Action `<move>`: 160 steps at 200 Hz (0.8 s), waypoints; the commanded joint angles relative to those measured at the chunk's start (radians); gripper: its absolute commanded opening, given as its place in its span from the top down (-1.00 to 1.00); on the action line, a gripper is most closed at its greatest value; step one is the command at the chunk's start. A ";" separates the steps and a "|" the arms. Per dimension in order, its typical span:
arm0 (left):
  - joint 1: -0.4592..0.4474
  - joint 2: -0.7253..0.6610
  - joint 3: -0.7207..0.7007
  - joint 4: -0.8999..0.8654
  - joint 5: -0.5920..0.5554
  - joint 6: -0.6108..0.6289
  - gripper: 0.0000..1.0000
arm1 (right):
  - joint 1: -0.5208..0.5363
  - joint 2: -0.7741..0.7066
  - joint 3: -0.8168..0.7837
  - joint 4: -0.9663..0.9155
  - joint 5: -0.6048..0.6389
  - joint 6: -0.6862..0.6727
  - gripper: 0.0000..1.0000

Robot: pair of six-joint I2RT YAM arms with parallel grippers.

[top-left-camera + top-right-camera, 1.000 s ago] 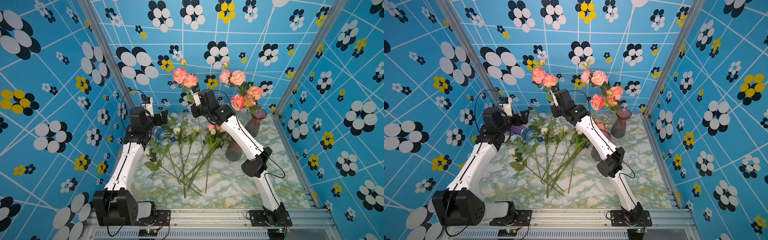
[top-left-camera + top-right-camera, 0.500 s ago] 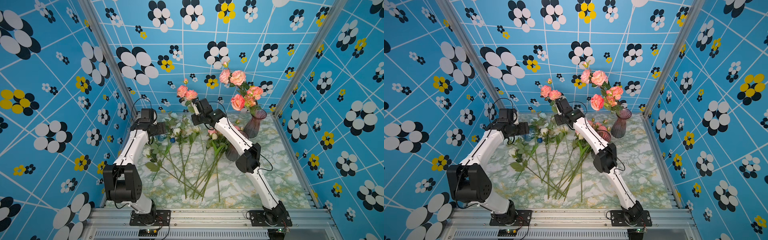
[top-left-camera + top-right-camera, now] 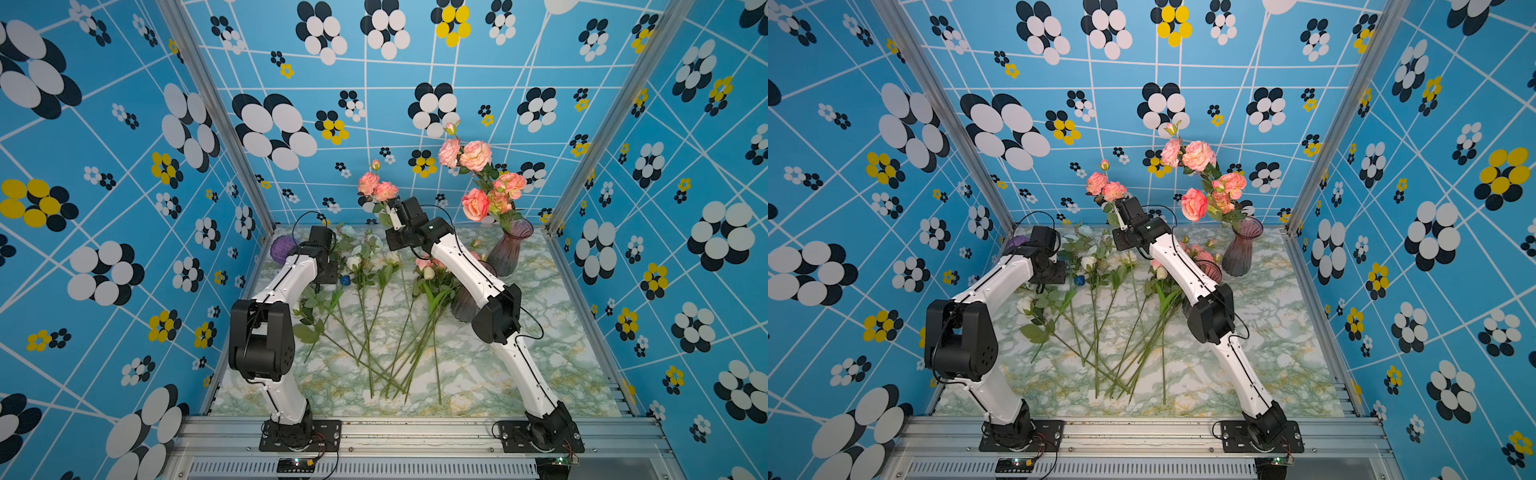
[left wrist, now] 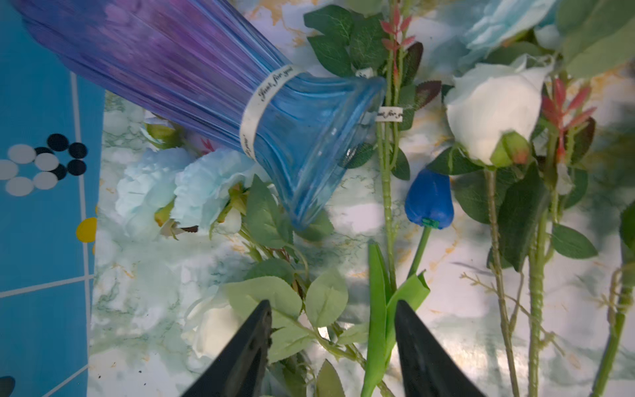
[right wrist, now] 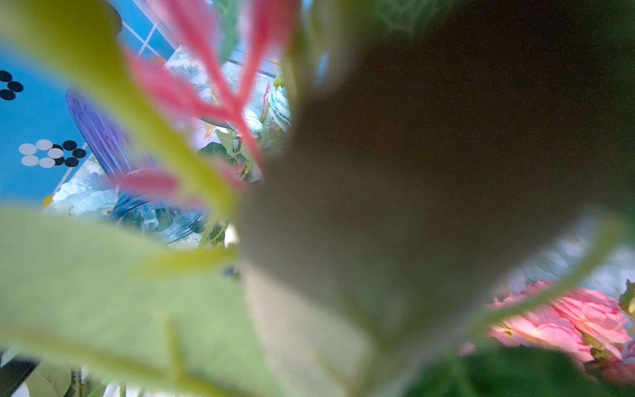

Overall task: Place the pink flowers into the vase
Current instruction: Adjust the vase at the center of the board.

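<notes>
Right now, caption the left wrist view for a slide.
Left gripper open over green stems, near a toppled blue-purple vase and blue bud.

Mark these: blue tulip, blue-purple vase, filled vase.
blue tulip [image 4: 429, 201]: left wrist view, bud.
blue-purple vase [image 4: 302, 137]: left wrist view, flared neck.
filled vase [image 3: 508, 253]: a top view, ribbed body.

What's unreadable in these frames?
- Right wrist view: blurred leaves up close block nearly everything; right gripper and its hold on the pink sprig unseen there.
- Left gripper: hidden behind its own wrist in both top views.
- Dark vase: mostly behind the right forearm.
- Lying blue vase: base cut off in left wrist view.
</notes>
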 commanded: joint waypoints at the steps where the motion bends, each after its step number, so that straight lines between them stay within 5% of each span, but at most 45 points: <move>1: -0.022 0.012 0.034 0.086 -0.111 0.063 -0.08 | -0.002 -0.013 -0.005 0.017 -0.020 0.000 0.96; 160: -0.047 0.313 0.306 0.068 -0.310 0.285 0.07 | -0.022 -0.033 -0.048 0.055 -0.075 0.020 1.00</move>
